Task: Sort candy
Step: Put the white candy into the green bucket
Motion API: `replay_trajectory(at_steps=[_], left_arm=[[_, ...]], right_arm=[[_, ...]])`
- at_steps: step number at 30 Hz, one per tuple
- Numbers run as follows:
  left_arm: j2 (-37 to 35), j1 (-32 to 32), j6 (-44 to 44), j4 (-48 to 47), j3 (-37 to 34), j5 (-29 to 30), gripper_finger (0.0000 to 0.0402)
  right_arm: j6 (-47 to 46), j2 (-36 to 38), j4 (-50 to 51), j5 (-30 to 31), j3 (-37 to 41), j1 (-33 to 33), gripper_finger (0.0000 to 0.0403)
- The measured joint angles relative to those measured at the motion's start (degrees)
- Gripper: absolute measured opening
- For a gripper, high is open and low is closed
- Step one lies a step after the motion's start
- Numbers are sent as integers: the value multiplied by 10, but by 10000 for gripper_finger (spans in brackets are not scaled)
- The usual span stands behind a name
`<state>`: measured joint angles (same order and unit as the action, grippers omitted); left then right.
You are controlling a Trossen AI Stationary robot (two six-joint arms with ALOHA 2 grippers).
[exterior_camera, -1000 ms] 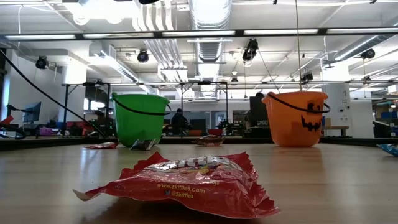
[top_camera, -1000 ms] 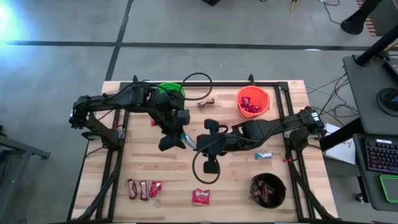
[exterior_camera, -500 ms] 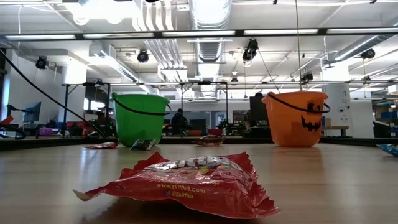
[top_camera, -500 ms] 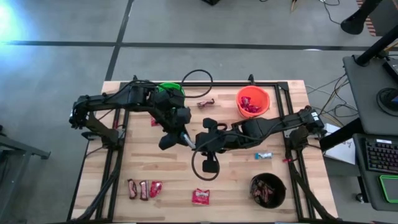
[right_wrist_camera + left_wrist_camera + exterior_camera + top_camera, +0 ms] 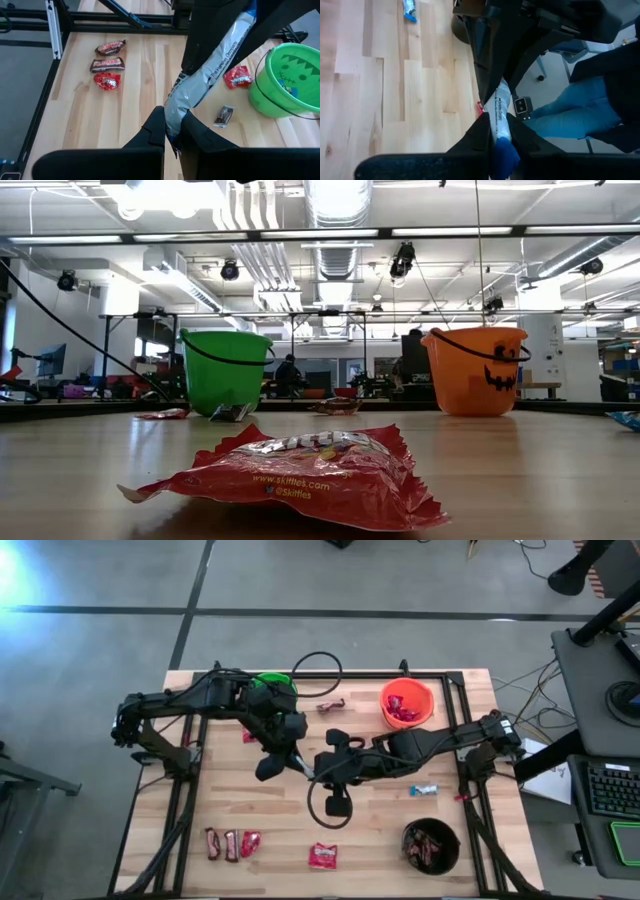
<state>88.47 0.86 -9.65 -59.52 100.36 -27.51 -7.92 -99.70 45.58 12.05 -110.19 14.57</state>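
Note:
Above the table's middle a light-blue-and-white candy bar [image 5: 303, 768] spans between my two grippers. My left gripper [image 5: 293, 762] is shut on one end and my right gripper [image 5: 318, 775] is shut on the other. In the left wrist view the bar [image 5: 500, 107] runs from my own fingers toward the right gripper. In the right wrist view the bar [image 5: 220, 55] runs up toward the left gripper. Neither gripper shows in the low view. My left gripper pinches one end of the bar [image 5: 501, 131] between its two fingers [image 5: 475, 135], and the blue tip [image 5: 504, 152] reaches back between them. The fingers slant downward along the bar, which is clear of the table. My right gripper pinches the bar's other end [image 5: 172, 117] between its two fingers [image 5: 150, 132], which slant downward along the bar. The wrapper is crumpled just beyond the fingertips. The bar hangs in the air between the two grippers.
Green bucket [image 5: 272, 685] at the far left, orange bucket [image 5: 407, 703] with red packets at the far right, black bucket [image 5: 431, 845] at the near right. Loose candy: red packet [image 5: 322, 856], brown bars [image 5: 212, 843], blue bar [image 5: 424, 790], a brown bar [image 5: 331, 705].
My left gripper has shut on the free end of the bar that my right gripper holds. Both arms have kept their place.

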Motion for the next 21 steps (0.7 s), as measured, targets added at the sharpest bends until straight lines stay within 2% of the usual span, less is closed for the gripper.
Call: replay_trajectory(at_steps=[7, 13, 21], left_arm=[[-2, 1, 8, -18, 1, 30, 4], [-5, 10, 21, -43, 1, 48, 2], [-18, 49, 61, -118, 1, 123, 1]], right_arm=[[-5, -1, 1, 1, 1, -1, 23], [-5, -1, 3, 6, 1, -7, 73], [4, 0, 23, 21, 1, -22, 140]])
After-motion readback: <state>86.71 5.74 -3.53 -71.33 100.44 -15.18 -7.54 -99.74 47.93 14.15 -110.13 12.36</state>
